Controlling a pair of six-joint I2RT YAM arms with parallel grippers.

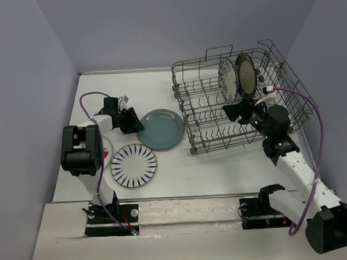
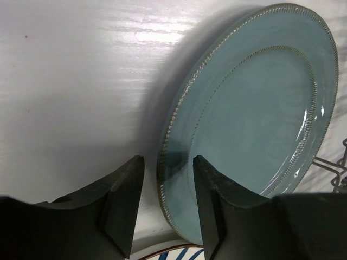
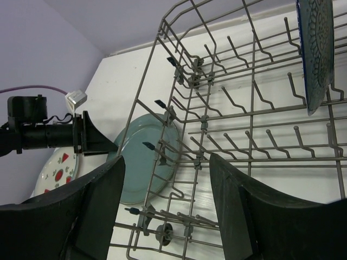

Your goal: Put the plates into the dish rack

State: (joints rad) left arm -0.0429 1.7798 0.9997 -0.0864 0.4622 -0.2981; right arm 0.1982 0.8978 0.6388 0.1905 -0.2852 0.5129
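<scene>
Centre-left of the overhead view: my left gripper has its fingers spread, straddling the left rim of the teal plate, which lies flat on the table. Right of centre: my right gripper, fingers apart and empty, hangs over the dish rack, where two plates stand upright.

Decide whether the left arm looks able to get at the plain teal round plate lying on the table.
Probably yes. The left hand is open right at the plain teal round plate, whose near rim sits between its fingers. Nothing appears to stand in the way.
</scene>
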